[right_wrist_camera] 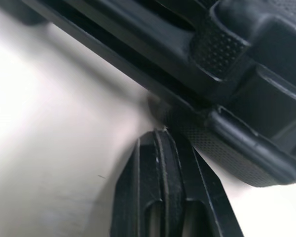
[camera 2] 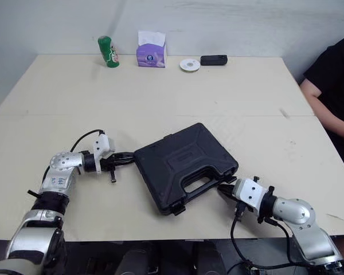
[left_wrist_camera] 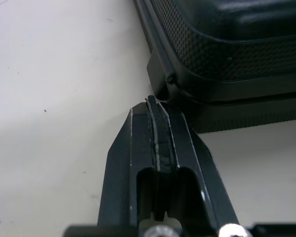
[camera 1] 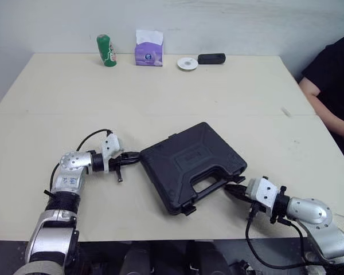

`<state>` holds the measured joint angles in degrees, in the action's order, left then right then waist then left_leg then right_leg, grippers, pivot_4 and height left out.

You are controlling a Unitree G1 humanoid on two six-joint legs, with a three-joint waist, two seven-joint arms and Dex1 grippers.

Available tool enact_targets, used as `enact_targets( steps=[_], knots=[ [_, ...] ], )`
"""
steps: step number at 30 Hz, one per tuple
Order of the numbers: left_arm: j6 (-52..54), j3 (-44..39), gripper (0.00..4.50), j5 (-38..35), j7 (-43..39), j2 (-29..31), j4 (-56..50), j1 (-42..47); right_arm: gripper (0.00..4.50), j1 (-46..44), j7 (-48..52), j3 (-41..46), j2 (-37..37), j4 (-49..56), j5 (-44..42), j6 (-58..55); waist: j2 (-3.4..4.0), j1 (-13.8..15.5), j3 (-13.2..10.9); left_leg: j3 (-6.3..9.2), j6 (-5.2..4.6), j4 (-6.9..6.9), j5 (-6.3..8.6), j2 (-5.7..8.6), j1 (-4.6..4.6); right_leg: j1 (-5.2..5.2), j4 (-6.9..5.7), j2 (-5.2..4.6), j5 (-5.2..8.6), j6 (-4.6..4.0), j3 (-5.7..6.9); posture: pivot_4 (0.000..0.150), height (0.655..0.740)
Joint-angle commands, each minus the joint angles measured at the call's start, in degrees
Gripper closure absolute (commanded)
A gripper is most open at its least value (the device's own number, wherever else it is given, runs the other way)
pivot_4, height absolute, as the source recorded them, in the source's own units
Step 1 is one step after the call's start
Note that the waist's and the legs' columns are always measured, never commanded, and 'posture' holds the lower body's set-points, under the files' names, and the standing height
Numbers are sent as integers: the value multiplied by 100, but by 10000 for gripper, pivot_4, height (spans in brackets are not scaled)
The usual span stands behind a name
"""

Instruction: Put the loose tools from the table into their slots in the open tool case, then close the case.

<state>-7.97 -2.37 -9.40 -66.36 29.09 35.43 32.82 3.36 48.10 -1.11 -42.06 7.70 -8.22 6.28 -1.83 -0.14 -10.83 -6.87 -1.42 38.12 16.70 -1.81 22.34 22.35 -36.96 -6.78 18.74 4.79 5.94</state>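
Soft, even light fills the head views. The cream flat-topped desk (camera 1: 160,97) is bright all over, and no shadow has a hard edge. Shadows sit tight under things, so the light falls from above. The black moulded plastic tool case (camera 1: 189,163) throws only a narrow, soft shadow along its near edge, and its lid carries a faint grey sheen. In the right wrist view the desk burns to near-white glare, with a dark band under the case. In the left wrist view the desk dims to grey beside the left claw (left_wrist_camera: 157,106), whose edges catch thin bright lines.
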Motion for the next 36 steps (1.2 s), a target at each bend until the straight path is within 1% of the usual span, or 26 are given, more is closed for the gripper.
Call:
enact_targets(
  steps=[1,6,11,14,16,19,23,26,29,33,34,36],
  knots=[
    [122,-100,45000,-207,332,-105,-710,-240,44361,-147,-329,92,136,-257,238,-31,0,0,1,1,0,0,0,0,0,0,0,-1,0,0,-1,1500,7400],
    [480,-227,45000,-386,492,4,-1290,-629,44361,-74,-593,167,212,-204,368,-73,1,1,1,3,1,-1,0,0,-2,-3,1,-4,0,0,-8,1500,7400],
    [1045,-363,45000,-789,438,257,-2135,-939,44361,365,-980,495,231,8,367,-224,1,23,1,6,3,-6,1,1,-1,-4,6,-8,0,-1,-8,1500,7400],
    [1410,-556,45000,-1094,582,306,-2327,-688,44361,765,-1039,697,277,431,136,-396,2,53,1,16,2,-6,2,6,0,-10,8,-17,0,-1,0,1500,7400],
    [1297,-603,45000,-1113,704,270,-2368,-339,44361,1020,-1135,844,378,729,-14,-489,2,79,1,19,1,-6,2,6,-1,-14,8,-18,0,-1,2,1500,7400],
    [1645,-373,45000,-1262,633,135,-2633,116,44361,1252,-1345,1044,594,1029,-187,-671,2,122,1,22,3,-7,3,5,0,-14,10,-14,0,-1,6,1500,7400],
    [2250,425,45000,-1363,463,-339,-3184,625,44361,1543,-1677,1298,915,1542,-384,-1084,7,149,1,18,5,-7,4,6,1,-16,11,-9,0,-1,3,1500,7400],
    [2385,920,45000,-1187,481,-704,-3238,939,44361,1668,-2007,1392,1220,1944,-531,-1436,9,146,2,14,4,-6,4,6,-1,-18,16,3,0,0,-4,1500,7400],
    [2401,1200,45000,-858,958,-1265,-2752,1467,44361,1702,-2179,1343,1416,2233,-519,-1691,12,144,0,10,11,-7,0,0,1,-6,8,15,1,-2,-10,1500,7400],
    [1824,1771,45000,-153,1147,-1830,-1758,1973,44361,1606,-2322,1344,1567,2299,-460,-1782,28,132,9,5,9,-8,0,2,-2,-4,9,22,1,-2,-12,1500,7400],
    [1945,1849,45000,-69,1281,-2027,-1517,2099,44361,1593,-2329,1336,1581,2317,-454,-1805,29,134,8,2,8,-8,0,4,-1,-2,9,27,1,-2,-9,1500,7400],
    [2300,1862,45000,-173,1308,-2341,-1311,2226,44361,1582,-2340,1294,1605,2345,-439,-1829,29,145,8,-1,5,-9,-1,4,3,4,10,30,1,-2,-9,1500,7400]
  ],
)
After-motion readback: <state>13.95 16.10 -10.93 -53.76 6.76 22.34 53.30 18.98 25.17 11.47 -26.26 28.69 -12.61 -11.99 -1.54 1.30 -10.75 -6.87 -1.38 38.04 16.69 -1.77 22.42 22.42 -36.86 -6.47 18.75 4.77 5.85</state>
